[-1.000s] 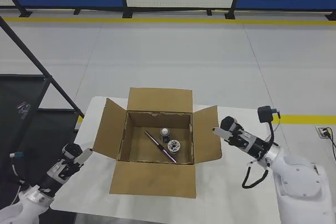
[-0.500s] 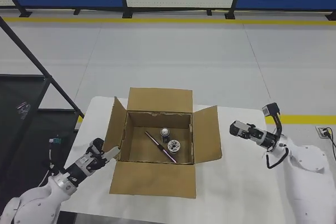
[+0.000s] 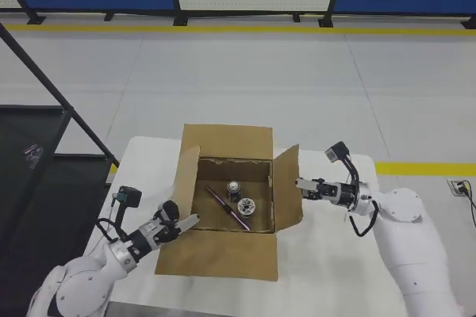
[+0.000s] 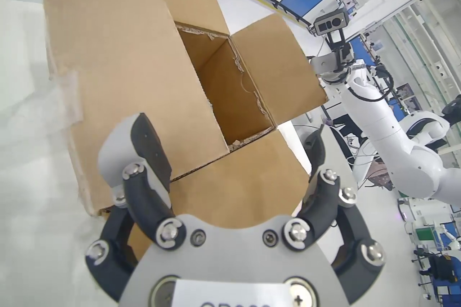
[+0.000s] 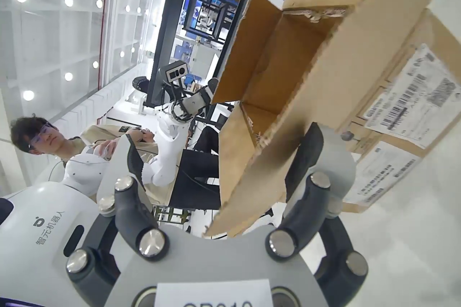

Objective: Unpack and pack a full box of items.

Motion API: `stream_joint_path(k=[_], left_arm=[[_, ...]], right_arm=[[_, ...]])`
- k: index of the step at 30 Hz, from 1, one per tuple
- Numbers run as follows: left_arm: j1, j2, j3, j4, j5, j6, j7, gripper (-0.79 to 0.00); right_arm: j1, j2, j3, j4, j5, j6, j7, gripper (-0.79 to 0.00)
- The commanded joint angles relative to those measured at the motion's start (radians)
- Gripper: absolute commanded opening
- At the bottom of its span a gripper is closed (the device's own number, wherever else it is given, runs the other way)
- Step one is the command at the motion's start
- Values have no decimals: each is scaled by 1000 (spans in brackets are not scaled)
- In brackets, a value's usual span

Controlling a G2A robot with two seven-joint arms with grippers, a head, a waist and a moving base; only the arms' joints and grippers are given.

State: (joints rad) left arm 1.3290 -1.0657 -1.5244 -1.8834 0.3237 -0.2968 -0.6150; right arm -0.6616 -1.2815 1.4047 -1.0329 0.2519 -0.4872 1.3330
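Flanking box (image 3: 218, 253), left end effector (image 3: 186, 221), right end effector (image 3: 301, 187); jaws apart

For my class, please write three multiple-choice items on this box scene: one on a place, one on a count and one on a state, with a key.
1. Where does the thin rod lie?
A) outside the box
B) on the floor inside the box
C) propped across its rim

2. How many items lie in the box?
A) one
B) five
C) three

3. How do the two side flaps stand?
A) nearly upright
B) folded shut over the opening
C) folded flat outward

Key:
1 B, the top view shows the rod on the box floor.
2 C, there are the rod, a small dark cylinder and a round silvery part.
3 A, the left flap and the right flap both rise steeply from the rim.
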Motion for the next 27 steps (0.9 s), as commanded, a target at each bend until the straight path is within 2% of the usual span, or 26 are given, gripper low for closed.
stream_joint_path(k=[1, 9, 13, 19, 27], left_arm=[[-9, -2, 13, 16, -2, 13, 10, 0], [-26, -9, 58, 59, -10, 67, 56, 0], [-28, -10, 67, 71, -13, 77, 68, 0], [-25, -14, 65, 82, -32, 114, 119, 0], [-19, -14, 58, 86, -44, 130, 110, 0]], right_arm=[[4, -2, -28, 17, -2, -30, -30, 0], [11, -30, -157, 33, -48, -112, -203, 0], [5, -41, -213, 9, -140, -109, -319, 0], [12, -53, -285, -15, -267, -82, -421, 0], [12, -54, -332, -62, -399, -52, -476, 0]])
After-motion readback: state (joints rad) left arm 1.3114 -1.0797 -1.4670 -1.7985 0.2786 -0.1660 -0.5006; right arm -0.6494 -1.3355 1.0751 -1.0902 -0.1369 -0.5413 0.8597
